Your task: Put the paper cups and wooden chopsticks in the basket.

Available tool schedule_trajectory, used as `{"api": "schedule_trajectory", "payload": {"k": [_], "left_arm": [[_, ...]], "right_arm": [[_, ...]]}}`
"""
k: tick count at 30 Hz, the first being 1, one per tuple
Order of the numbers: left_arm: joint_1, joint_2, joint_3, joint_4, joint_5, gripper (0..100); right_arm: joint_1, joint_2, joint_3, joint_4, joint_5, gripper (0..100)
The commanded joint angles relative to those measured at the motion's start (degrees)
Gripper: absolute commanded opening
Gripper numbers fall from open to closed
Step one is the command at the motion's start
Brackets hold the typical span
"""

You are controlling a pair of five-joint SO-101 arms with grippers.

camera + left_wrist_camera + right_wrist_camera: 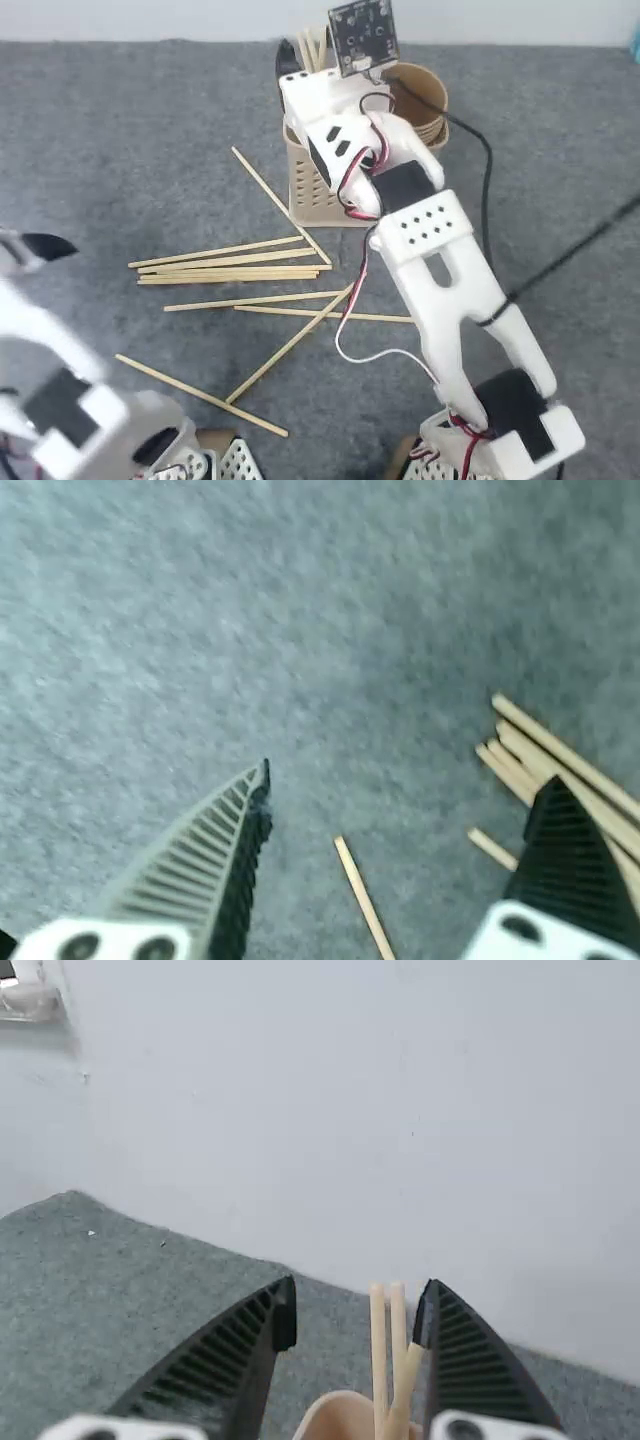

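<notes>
The beige slotted basket (312, 195) stands at the back of the grey carpet. My right gripper (303, 62) hangs over its rim, open; a few upright wooden chopsticks (388, 1355) stand between the fingers, close to one fingertip (437, 1325), not pinched. A stack of brown paper cups (424, 100) sits at the basket's right side, partly hidden by the arm; I cannot tell if it is inside. Several loose chopsticks (232, 265) lie on the carpet in front. My left gripper (406, 778) is open above the carpet at the far left (40, 247), near the ends of those chopsticks (560, 765).
The right arm (450, 290) stretches from the front right over the carpet to the basket, with a black cable (560, 255) trailing to the right. One chopstick (200, 394) lies near the front edge, touching the end of another. A white wall (380, 1110) rises behind the basket.
</notes>
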Motion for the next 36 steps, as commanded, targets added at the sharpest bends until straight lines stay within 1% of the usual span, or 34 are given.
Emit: {"api": "schedule_trajectory", "payload": {"k": [1, 4, 7, 8, 11, 13, 17, 19, 21, 26, 30, 32, 36], "left_arm": [[1.93, -16.44, 20.44, -6.86, -0.09, 38], [2.11, -23.82, 33.54, -10.64, -0.35, 38], [4.75, -27.52, 44.79, -12.31, -5.89, 38], [5.36, -27.69, 47.52, -12.48, -6.77, 38], [5.54, -27.6, 52.09, -16.79, -4.84, 38], [5.27, -27.43, 53.67, -19.16, -3.08, 36], [3.78, -25.76, 56.04, -23.38, -2.02, 25], [3.52, -24.35, 56.66, -25.05, -2.11, 22], [3.52, -22.42, 56.92, -26.55, -2.11, 22], [3.52, -18.73, 55.52, -26.64, -2.11, 25], [3.25, -18.2, 55.34, -26.73, -1.85, 22], [1.93, -18.29, 55.34, -26.73, -1.76, 17], [2.02, -18.37, 55.43, -26.73, -1.85, 0]], "right_arm": [[-1.1, -6.11, -5.1, 3.03, 0.44, 21.0], [-1.45, -9.27, -5.27, 6.2, 0.44, 21.0], [-1.45, -12.88, -5.27, 8.57, 0.44, 21.0], [-1.45, -14.02, -5.27, 9.36, 0.44, 21.0], [-1.45, -16.92, -5.19, 11.38, 0.44, 21.0], [-1.45, -18.24, -5.19, 12.7, 0.44, 21.0], [-1.36, -19.82, -5.19, 13.85, 0.35, 21.0], [-1.19, -20.0, -5.19, 14.46, 0.35, 21.0], [-1.27, -20.18, -5.19, 14.46, 0.35, 21.0], [-1.36, -20.26, -5.1, 14.55, 0.35, 21.0], [-1.27, -20.26, -5.1, 14.55, 0.35, 21.0], [-1.1, -20.26, -5.1, 14.55, 0.35, 21.0], [-1.1, -20.26, -5.19, 15.52, 0.35, 21.0]]}}
